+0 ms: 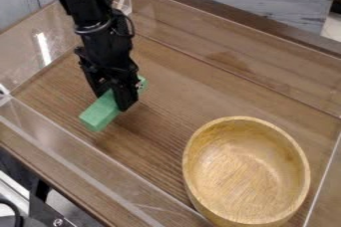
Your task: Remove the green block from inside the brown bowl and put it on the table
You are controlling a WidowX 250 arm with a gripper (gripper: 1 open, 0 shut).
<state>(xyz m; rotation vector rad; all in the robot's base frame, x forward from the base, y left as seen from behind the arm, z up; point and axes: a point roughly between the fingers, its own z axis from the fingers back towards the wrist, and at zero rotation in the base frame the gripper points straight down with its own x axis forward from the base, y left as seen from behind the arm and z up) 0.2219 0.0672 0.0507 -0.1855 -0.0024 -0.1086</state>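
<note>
My black gripper (116, 94) points down over the left part of the table (226, 77) and is shut on the green block (99, 113). The block hangs tilted from the fingers, its lower end close to or touching the wood; I cannot tell which. The brown bowl (248, 170) sits at the lower right, empty, well apart from the gripper.
Low clear acrylic walls (54, 131) run along the table's edges, one just in front of the block. A marbled grey wall stands behind the table.
</note>
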